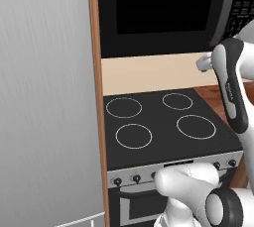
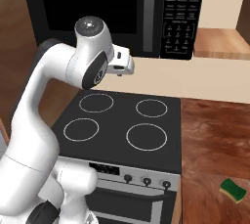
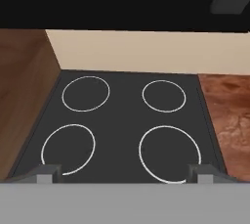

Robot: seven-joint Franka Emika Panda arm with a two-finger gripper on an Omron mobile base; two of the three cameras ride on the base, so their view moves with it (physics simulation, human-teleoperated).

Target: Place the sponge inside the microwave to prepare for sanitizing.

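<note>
Landmark is the stove (image 2: 124,127), black top with four white rings, knobs along its front edge. Left of the stove in the left base view: a tall grey panel (image 1: 44,97) with a wooden edge strip (image 1: 96,97). Above the stove hangs the microwave (image 2: 93,8), black, dark window, door looks shut; long grey bar handle (image 2: 150,15) runs vertical just right of the window, white-marked keypad panel (image 2: 179,15) right of that. Beige wall strip (image 2: 195,78) sits between stove and microwave.

White arm rises in front of the stove; the pincer (image 2: 128,65) is held up above the stove, midway between the left and right rings, below the microwave's bottom edge, touching nothing. In the hand view the two dark fingertips (image 3: 48,173) sit far apart at the bottom corners with nothing between them, so the pincer is spread wide and empty; the stove top is in front of it.

Right of the stove: brown wooden counter (image 2: 215,130). The sponge (image 2: 232,190) lies flat on it, near the counter's front edge, well right of the stove's front right corner, well apart from the pincer. Green layer up, yellow showing along its lower edge. Long axis runs diagonal, from upper left to lower right in the right base view.
</note>
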